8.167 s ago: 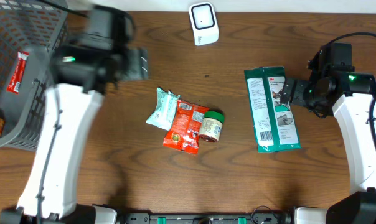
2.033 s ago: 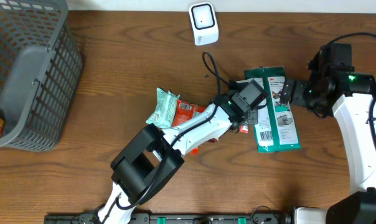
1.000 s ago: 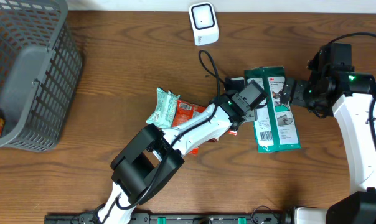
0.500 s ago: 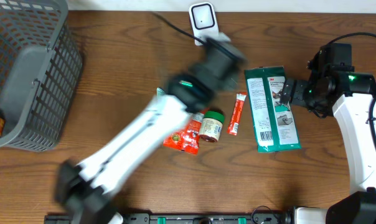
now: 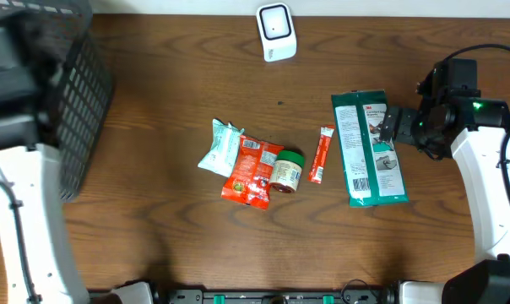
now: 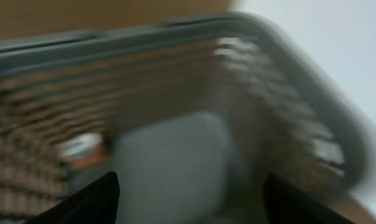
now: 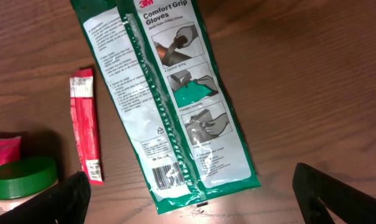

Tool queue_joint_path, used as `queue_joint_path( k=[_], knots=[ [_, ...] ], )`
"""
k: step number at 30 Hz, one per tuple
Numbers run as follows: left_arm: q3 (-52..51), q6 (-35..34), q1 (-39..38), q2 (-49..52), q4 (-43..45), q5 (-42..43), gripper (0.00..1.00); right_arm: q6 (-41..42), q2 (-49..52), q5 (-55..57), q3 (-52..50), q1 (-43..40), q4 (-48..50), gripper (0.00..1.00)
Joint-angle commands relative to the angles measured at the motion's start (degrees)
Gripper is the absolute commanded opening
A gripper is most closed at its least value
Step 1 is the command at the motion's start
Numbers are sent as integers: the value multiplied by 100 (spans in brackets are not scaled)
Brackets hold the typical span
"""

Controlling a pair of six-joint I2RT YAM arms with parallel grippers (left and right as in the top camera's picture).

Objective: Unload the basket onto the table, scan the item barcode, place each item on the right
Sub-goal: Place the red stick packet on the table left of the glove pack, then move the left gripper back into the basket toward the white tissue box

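Note:
Several items lie mid-table: a teal packet (image 5: 219, 145), a red packet (image 5: 253, 171), a green-lidded jar (image 5: 286, 171), a red stick sachet (image 5: 322, 154) and a green-and-white glove packet (image 5: 369, 149). The white scanner (image 5: 276, 32) stands at the back edge. My right gripper (image 5: 389, 127) hovers open over the glove packet (image 7: 169, 99), whose barcode faces up near its lower end; the red sachet (image 7: 85, 124) lies to its left. My left arm (image 5: 18, 169) is at the far left over the basket. The left gripper (image 6: 191, 199) is open with nothing between its fingers, and that view is blurred.
A grey mesh basket (image 5: 78, 101) stands at the back left; in the left wrist view its wall (image 6: 287, 93) curves round a grey liner, with a blurred orange item (image 6: 82, 149) inside. The jar's green lid (image 7: 23, 177) shows at the lower left of the right wrist view.
My left arm has swung from beside the glove packet, past the scanner, to the far left over the basket. The red sachet stays on the table. The right arm has not moved.

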Motion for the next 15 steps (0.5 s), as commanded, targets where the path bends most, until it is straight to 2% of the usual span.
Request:
queue_joint_path(
  k=[1,8,11,13,15],
  knots=[
    [-39,68,723,267,-330,-63,74,-76,15,-24,-24,-13,-7,99],
    [-50,74,1611,1300,-1082,-68,74,-76,15,-24,-24,-13,-7,99],
    [-50,81,1853,1790,-1231,-63,82,-76,15,-24,-24,-13,-4,99],
    [-50,393,1980,2092,-1292,-24,83,-79,15,-24,-24,-13,-7,99],
    [-50,732,2094,2326,-1285,66,88,-76,15,-24,-24,-13,-7,99]
  ],
)
